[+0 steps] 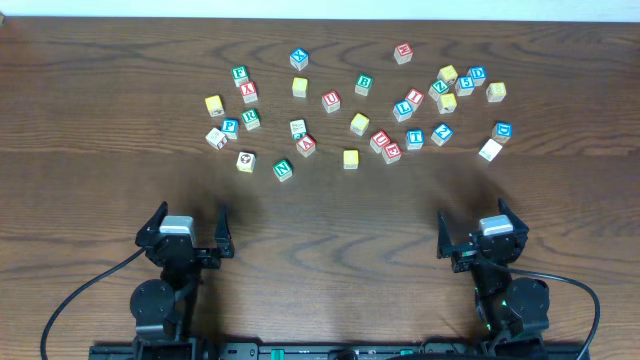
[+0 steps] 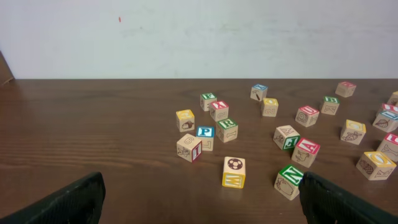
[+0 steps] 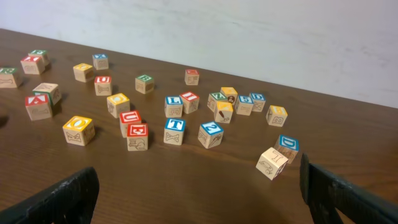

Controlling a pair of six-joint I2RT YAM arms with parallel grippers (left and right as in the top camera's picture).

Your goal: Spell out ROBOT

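Here, raised above the near table (image 1: 330,215) edge, left pincer (image 1: 192,214) and right pincer (image 1: 472,212), both wide open, empty.

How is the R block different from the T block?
The R block has a green letter; the T block has a blue one. The R block lies on the left side of the scatter, beside the P block; the T block lies on the right side. Both are wooden cubes on the table, not held.
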